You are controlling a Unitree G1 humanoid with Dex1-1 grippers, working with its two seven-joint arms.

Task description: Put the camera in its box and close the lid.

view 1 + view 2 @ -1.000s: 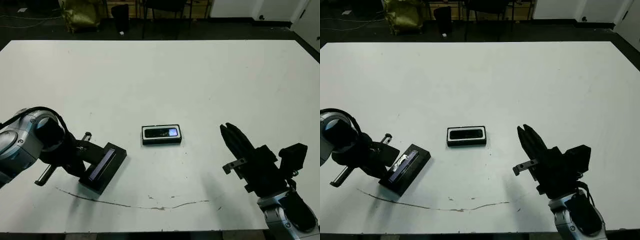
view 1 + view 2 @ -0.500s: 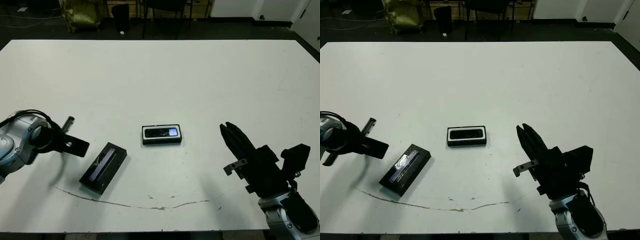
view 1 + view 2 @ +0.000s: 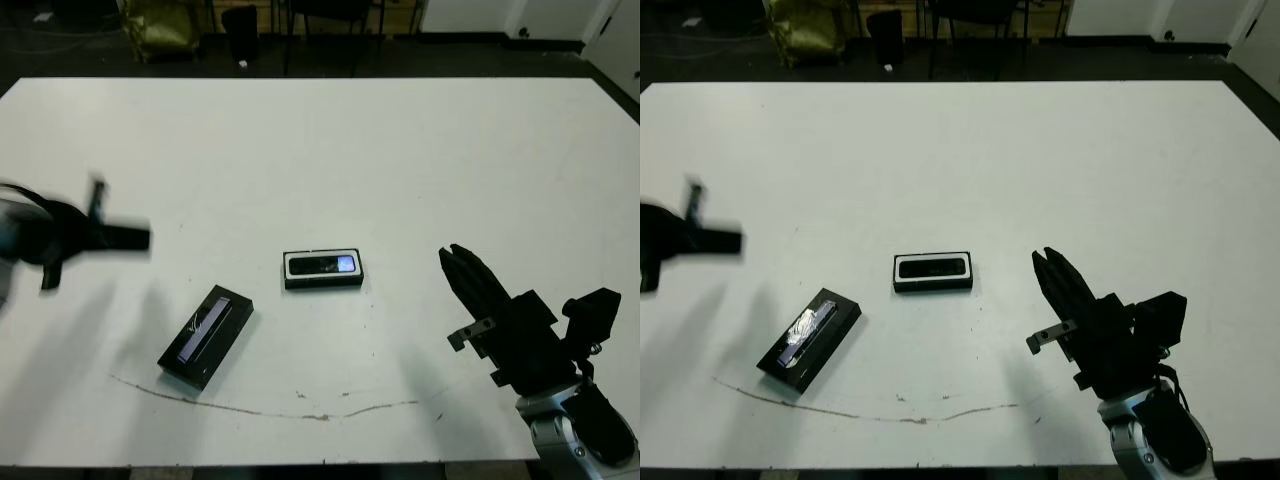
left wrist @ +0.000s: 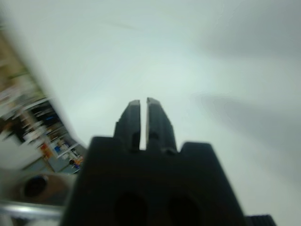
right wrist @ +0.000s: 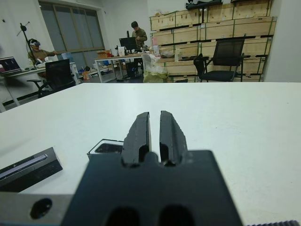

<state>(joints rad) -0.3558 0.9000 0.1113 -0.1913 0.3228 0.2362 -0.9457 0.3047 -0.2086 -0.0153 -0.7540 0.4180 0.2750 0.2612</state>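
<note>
Two black-fingered grippers show: the left gripper, blurred and pinched shut on nothing, has swung up and away from the black rectangular lid with the shiny strip. The slim black camera lies inside the white-lined black box mid-table, left of the clenched, empty right gripper.

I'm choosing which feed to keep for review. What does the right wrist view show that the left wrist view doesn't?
Only the right wrist view shows the box and the lid lying apart on the table, plus people at desks beyond it. Only the left wrist view shows a blurred stretch of bare table with blurred clutter at its edge, and the left gripper. Both show their own gripper shut and empty; the right gripper points past the box toward the far side of the table.
</note>
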